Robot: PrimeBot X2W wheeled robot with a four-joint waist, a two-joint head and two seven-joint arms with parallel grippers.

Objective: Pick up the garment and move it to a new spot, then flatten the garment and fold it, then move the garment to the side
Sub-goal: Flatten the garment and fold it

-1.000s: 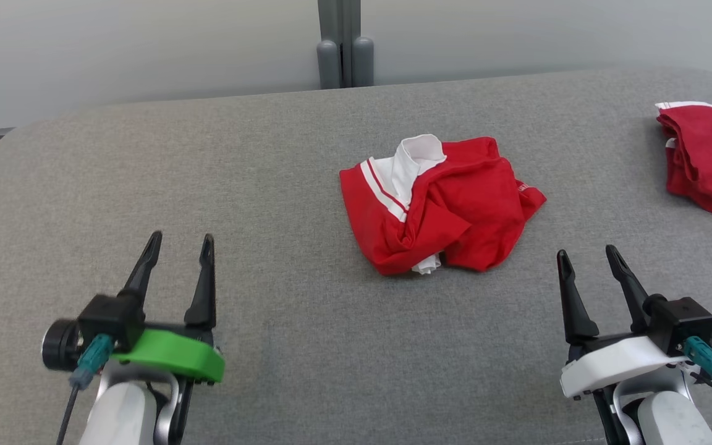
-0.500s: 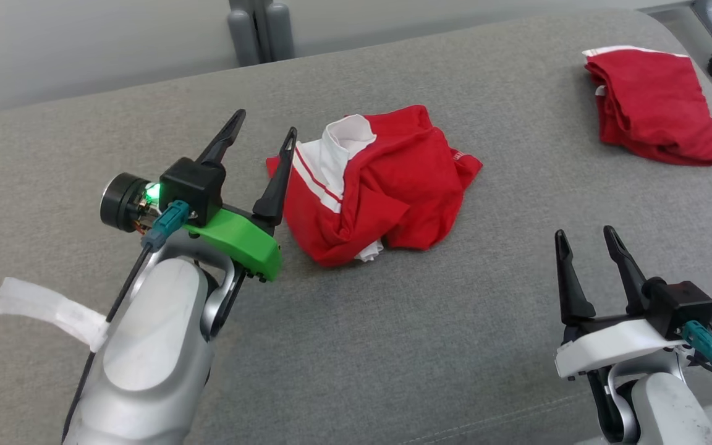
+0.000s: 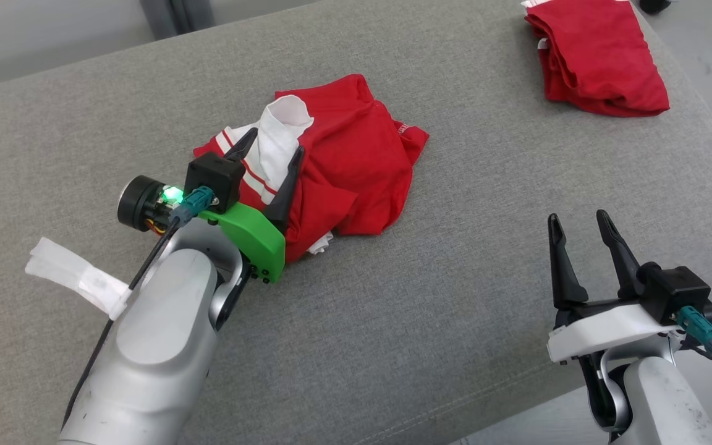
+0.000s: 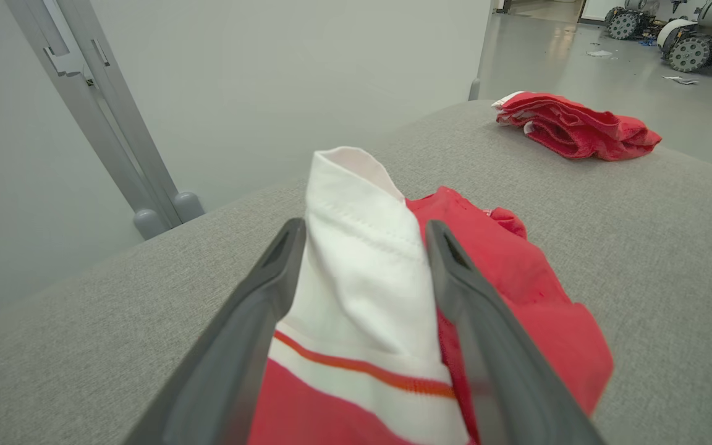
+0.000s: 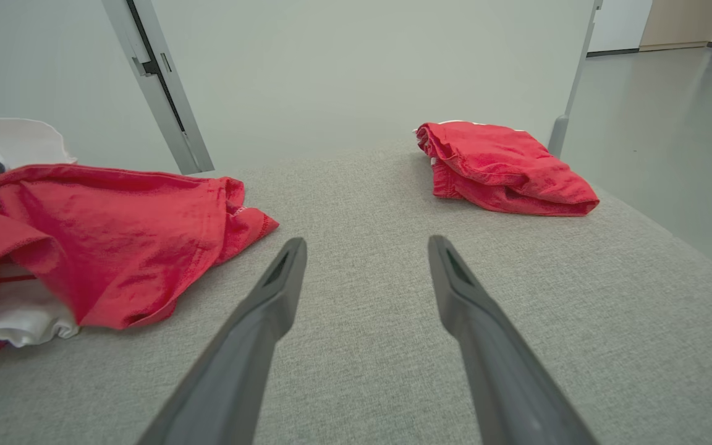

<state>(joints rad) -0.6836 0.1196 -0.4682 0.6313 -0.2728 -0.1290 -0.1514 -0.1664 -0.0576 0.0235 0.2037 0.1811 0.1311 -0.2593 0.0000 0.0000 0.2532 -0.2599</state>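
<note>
The garment (image 3: 356, 161) is a crumpled red shirt with a white collar and white stripes, lying mid-way across the grey padded surface (image 3: 455, 278). My left gripper (image 3: 274, 142) is open and pushed into the garment's near-left side. In the left wrist view the gripper (image 4: 363, 225) has the upright white collar (image 4: 362, 272) standing between its two fingers, with red cloth (image 4: 517, 290) to the right. My right gripper (image 3: 578, 216) is open and holds nothing, hovering over bare surface at the lower right; its own view (image 5: 366, 242) shows the garment (image 5: 102, 247) to its left.
A second red garment (image 3: 597, 55) lies folded at the far right corner, also seen as a red bundle (image 5: 498, 167) ahead of the right gripper. The surface drops off along its right edge (image 3: 711, 142). A grey post (image 4: 115, 123) stands against the wall behind.
The head camera has swung, shifting the whole picture. My left arm has reached forward from the near left to the garment, its fingers now around the white collar. The right gripper has moved a little and sunk slightly.
</note>
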